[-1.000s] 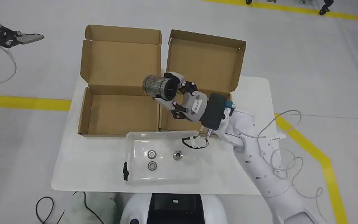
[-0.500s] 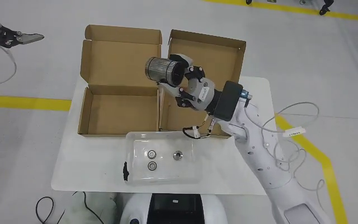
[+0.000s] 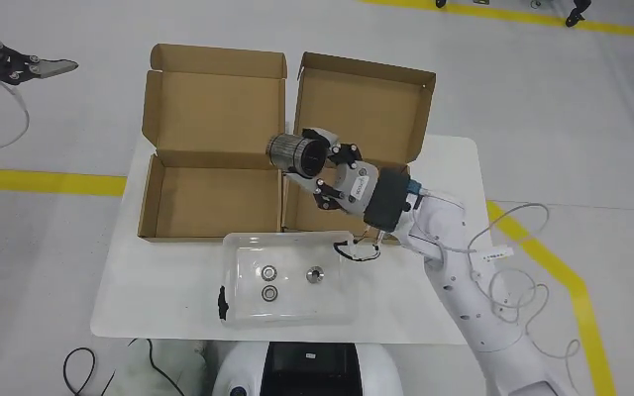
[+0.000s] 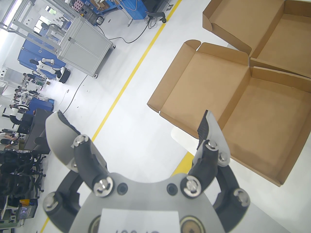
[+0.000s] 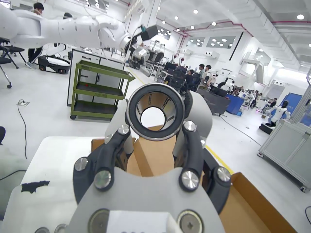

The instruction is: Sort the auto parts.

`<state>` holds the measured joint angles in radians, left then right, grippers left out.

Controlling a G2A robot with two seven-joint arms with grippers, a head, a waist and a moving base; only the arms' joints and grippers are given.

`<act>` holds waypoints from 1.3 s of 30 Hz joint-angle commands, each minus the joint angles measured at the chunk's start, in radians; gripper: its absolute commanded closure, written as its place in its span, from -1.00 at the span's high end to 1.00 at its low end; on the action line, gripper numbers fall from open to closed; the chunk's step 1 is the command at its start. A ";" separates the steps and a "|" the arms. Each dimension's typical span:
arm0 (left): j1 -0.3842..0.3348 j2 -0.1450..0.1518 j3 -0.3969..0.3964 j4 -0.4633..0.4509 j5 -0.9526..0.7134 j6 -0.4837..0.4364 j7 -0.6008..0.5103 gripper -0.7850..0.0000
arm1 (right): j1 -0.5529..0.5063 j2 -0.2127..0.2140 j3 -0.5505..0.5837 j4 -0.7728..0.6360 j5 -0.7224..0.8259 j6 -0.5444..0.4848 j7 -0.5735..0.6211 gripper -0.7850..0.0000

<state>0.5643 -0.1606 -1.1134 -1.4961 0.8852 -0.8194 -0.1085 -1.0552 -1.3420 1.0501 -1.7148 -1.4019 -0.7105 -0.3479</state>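
Lower than half a second ago, the right gripper point(image 3: 307, 156) clamps the ribbed metal cylinder point(image 3: 287, 150) at mid-frame in the top view, over the gap between the left box point(image 3: 208, 203) and the right box point(image 3: 367, 99). The left gripper point(image 4: 133, 120) hangs with its fingers spread wide at the upper left, beyond the table point(image 3: 446, 198).

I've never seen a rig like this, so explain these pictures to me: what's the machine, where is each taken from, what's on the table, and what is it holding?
It is a two-armed robot doing a sorting job. One picture looks down from above its arms; the other two come from cameras on its wrists. On the white table stand two open boxes and a clear tray with three small parts. Each arm ends in a two-fingered pincer. The right pincer grips a ribbed hollow filter above the boxes. The left pincer is open and empty, off to the side over the floor.
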 commanded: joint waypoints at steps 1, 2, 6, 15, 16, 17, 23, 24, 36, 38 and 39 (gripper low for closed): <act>0.000 0.000 0.000 0.000 0.000 0.000 0.000 1.00 | -0.019 0.003 0.001 0.002 0.000 -0.009 0.026 -1.00; 0.000 0.000 0.000 0.000 0.000 0.000 0.000 1.00 | -0.029 0.005 0.001 0.008 -0.002 -0.014 0.041 -1.00; 0.000 0.000 0.000 0.000 0.000 0.000 0.000 1.00 | -0.057 0.010 -0.004 0.042 0.014 -0.031 0.101 -1.00; 0.000 0.000 0.000 0.000 0.000 0.000 0.000 1.00 | -0.119 0.016 -0.002 0.143 0.050 0.017 0.150 -1.00; 0.000 0.000 0.000 0.000 0.000 0.000 0.000 1.00 | -0.125 0.017 -0.003 0.151 0.047 0.030 0.170 -1.00; 0.000 0.000 0.000 0.000 0.000 0.000 0.000 1.00 | -0.132 0.017 -0.006 0.154 0.047 0.040 0.187 -1.00; 0.000 0.000 0.000 0.000 0.000 0.000 0.000 1.00 | -0.156 0.017 -0.017 0.161 0.053 0.112 0.299 -1.00; 0.000 0.000 0.000 0.000 0.000 0.000 0.000 1.00 | -0.156 0.017 -0.019 0.159 0.055 0.124 0.319 -1.00; 0.000 0.000 0.000 0.000 0.000 0.000 0.000 1.00 | -0.116 0.005 -0.065 0.100 0.003 0.298 0.610 -1.00; 0.000 0.000 0.000 0.000 0.000 0.000 0.000 1.00 | -0.098 0.000 -0.077 0.114 0.010 0.314 0.653 -1.00; 0.000 0.000 0.000 0.000 0.000 0.000 0.000 1.00 | -0.088 -0.002 -0.082 0.122 0.013 0.324 0.669 -1.00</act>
<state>0.5643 -0.1606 -1.1134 -1.4961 0.8852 -0.8194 -0.1085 -1.1514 -1.3426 0.9720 -1.6001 -1.3919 -0.3941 0.3056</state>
